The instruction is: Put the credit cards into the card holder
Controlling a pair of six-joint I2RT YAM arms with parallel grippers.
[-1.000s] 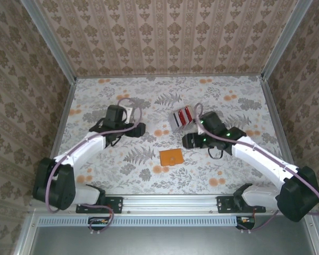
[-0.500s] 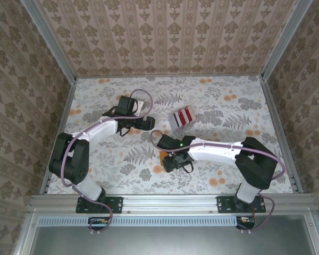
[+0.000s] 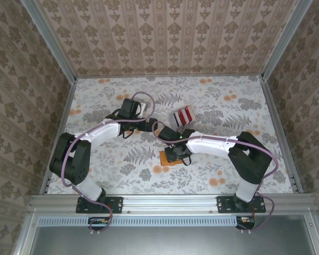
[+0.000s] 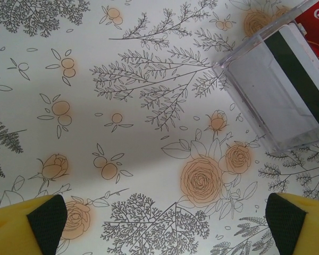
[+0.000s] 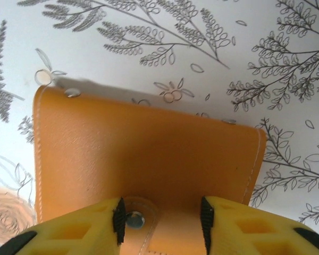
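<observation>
R claw (image 5: 160,219) is down on the orange card holder (image 5: 143,149), straddling its snap tab (image 5: 167,231); can't tell if pinched yet. L claw (image 4: 165,218) is spread wide near the credit cards (image 4: 302,71), which sit in a clear case (image 4: 258,79). Step, I reckon: opening the holder. Next: nip tab, lift flap.

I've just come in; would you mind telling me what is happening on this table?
The right end effector is down on the orange card holder, fingers either side of its snap tab; a grip is unclear. The left end effector hovers open near the clear case holding the credit cards. The cards are not yet in the holder.
</observation>
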